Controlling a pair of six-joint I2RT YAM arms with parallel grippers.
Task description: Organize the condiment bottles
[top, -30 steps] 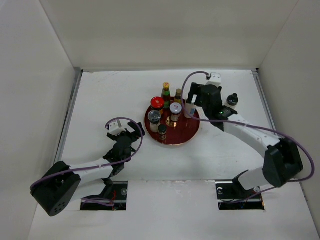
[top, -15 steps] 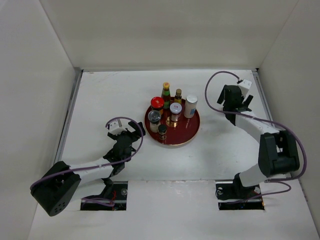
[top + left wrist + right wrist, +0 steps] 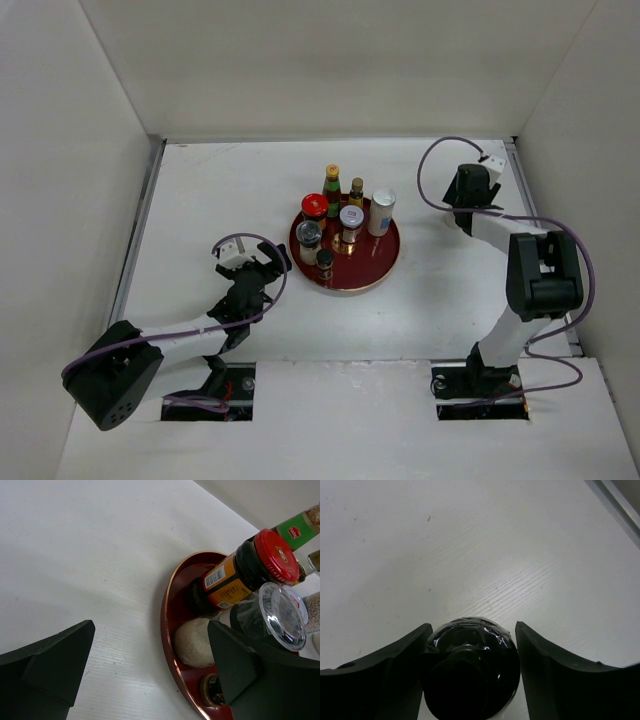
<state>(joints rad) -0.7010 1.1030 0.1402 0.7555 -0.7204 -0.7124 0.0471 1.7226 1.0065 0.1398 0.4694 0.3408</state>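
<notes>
The right end effector (image 3: 472, 635) is closed around a dark black-capped bottle (image 3: 470, 675), which stands on the table (image 3: 470, 540) directly between its fingers, both inner faces being met by the bottle's sides. The left end effector (image 3: 150, 630) is held wide open with nothing between its fingers. Ahead of it and to its right a round red tray (image 3: 167, 605) is seen, with a red-capped jar (image 3: 240, 575) and a clear-lidded shaker (image 3: 280, 612) standing on it near the right finger
</notes>
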